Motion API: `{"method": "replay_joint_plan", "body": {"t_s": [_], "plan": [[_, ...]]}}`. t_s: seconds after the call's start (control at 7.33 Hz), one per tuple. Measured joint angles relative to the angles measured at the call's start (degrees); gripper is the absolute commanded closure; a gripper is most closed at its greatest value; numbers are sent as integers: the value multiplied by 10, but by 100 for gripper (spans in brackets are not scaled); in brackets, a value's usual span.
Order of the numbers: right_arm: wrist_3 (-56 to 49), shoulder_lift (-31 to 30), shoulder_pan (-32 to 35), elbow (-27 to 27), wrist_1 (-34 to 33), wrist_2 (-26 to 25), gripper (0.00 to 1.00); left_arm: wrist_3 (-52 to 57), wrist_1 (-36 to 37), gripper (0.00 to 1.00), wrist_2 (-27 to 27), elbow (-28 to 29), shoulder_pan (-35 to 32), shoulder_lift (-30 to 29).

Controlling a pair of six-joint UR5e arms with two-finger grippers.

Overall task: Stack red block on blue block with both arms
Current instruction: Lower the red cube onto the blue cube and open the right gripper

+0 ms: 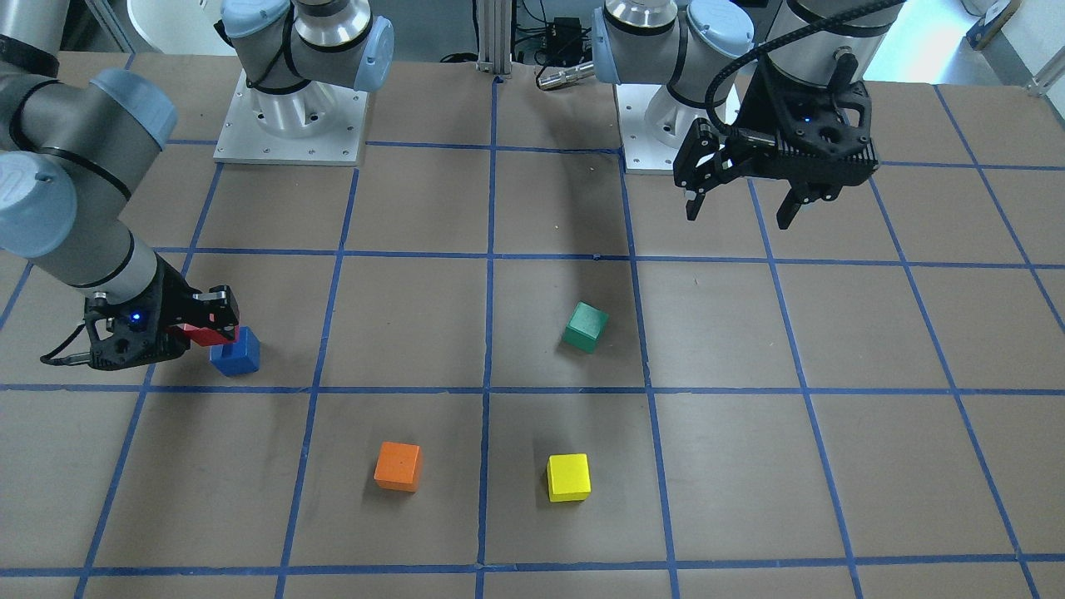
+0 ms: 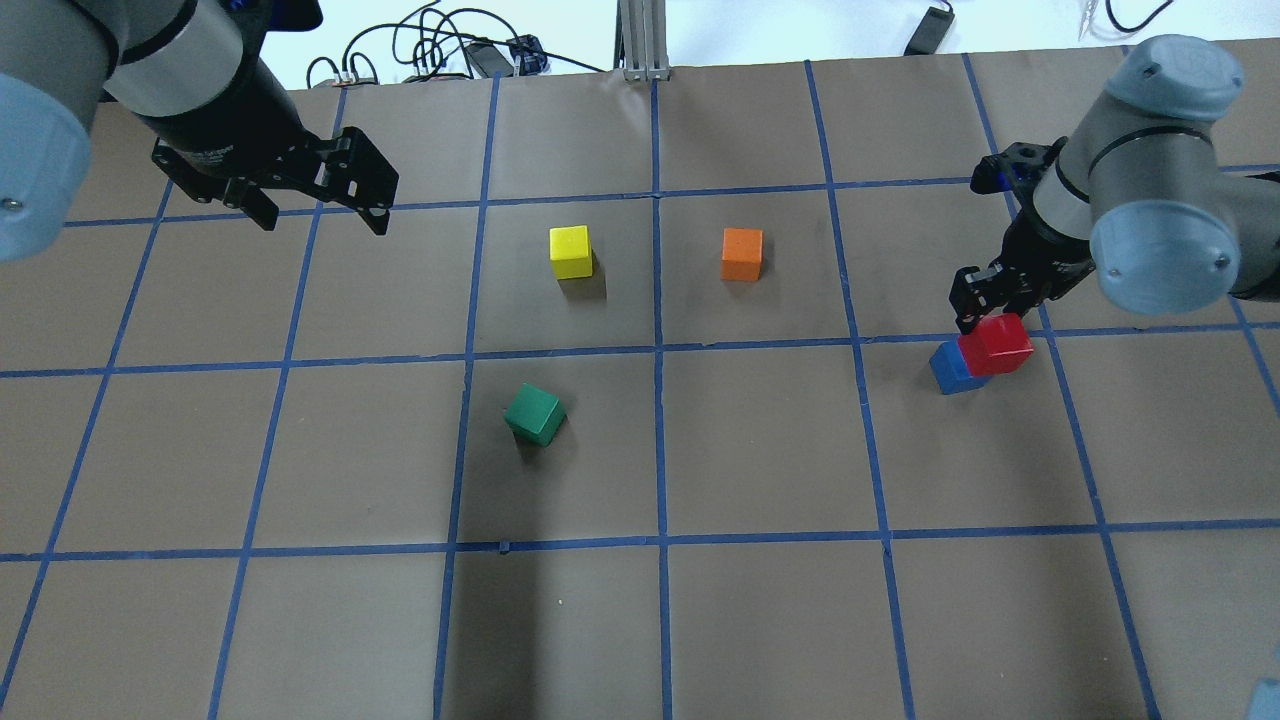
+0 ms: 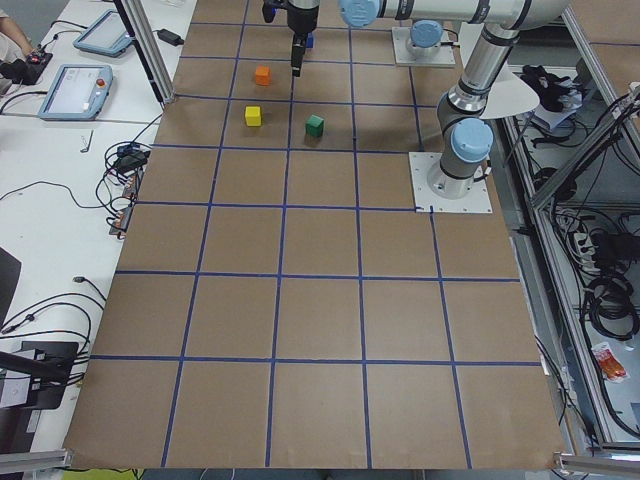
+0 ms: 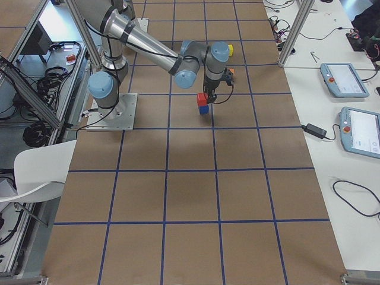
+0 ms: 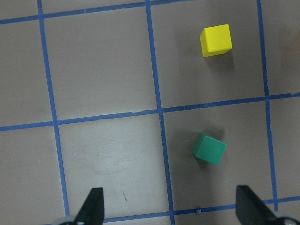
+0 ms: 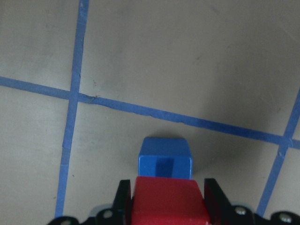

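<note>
My right gripper (image 1: pixel 215 331) is shut on the red block (image 1: pixel 204 334) and holds it just over the blue block (image 1: pixel 235 353), partly above its top; I cannot tell whether they touch. In the overhead view the red block (image 2: pixel 997 343) overlaps the blue block (image 2: pixel 948 372) under the right gripper (image 2: pixel 985 320). The right wrist view shows the red block (image 6: pixel 167 201) between the black fingers (image 6: pixel 123 199), with the blue block (image 6: pixel 165 158) beyond it. My left gripper (image 1: pixel 740 208) is open and empty, raised high near its base; it also shows in the overhead view (image 2: pixel 320 218).
A green block (image 2: pixel 535 414) lies near the table's middle, a yellow block (image 2: pixel 571 251) and an orange block (image 2: pixel 741 254) farther out. The left wrist view shows the green block (image 5: pixel 209 149) and the yellow block (image 5: pixel 216 40) below the open fingers. Blue tape lines grid the brown table.
</note>
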Motion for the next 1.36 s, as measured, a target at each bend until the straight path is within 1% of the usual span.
{"method": "replay_joint_plan", "body": {"t_s": [0.14,0.27,0.41,0.95,1.09,1.23,1.36], "plan": [[-1,0,8,18,-47,-3,100,0,0,0,0,0,0,0],[-3,0,11,29,-77,-10,100,0,0,0,0,0,0,0],[-4,0,11,33,-89,-18,100,0,0,0,0,0,0,1],[-1,0,11,38,-92,-24,100,0,0,0,0,0,0,1],[0,1,11,39,-91,-24,98,0,0,0,0,0,0,1],[1,1,11,39,-89,-24,78,0,0,0,0,0,0,1],[3,1,11,40,-89,-24,54,0,0,0,0,0,0,0]]}}
